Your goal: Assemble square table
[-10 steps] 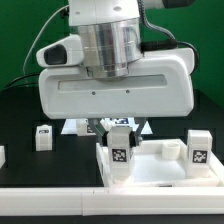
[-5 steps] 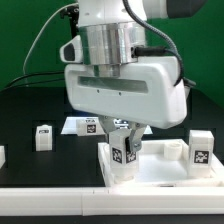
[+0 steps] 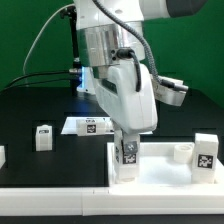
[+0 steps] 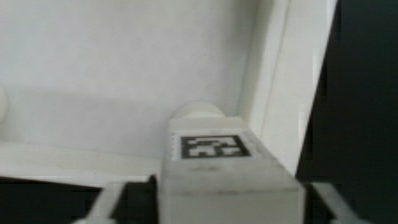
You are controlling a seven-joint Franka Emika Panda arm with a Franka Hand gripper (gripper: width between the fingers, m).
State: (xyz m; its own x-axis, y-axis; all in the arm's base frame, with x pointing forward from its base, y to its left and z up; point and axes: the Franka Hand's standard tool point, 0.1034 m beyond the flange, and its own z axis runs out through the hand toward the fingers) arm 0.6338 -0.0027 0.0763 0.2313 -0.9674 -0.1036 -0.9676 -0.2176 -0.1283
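Your pincer hangs in the lower middle of the exterior view and is clamped on a short chunky white plastic leg that bears a black-and-white square tag. In the wrist view you see the same leg from above, with its tag facing the camera and the fingers pressed to its two sides. The wide white hand above the pincer is turned edge-on to the exterior camera.

The held leg stands upright on the corner of the flat square white plastic table top nearest the exterior view's left. That top lies low in the frame, toward the exterior view's right, and in the wrist view its pale surface fills the area behind the leg. You cannot tell how deep the leg sits in its corner socket.

A second white tagged leg stands upright on the top's near right corner, at the exterior view's right edge. A third white tagged leg stands alone on the black work surface, well apart from the top, toward the exterior view's left.

Behind the pincer, mid-frame, the thin flat white marker board lies on the black surface. A long white rail runs along the bottom of the frame.
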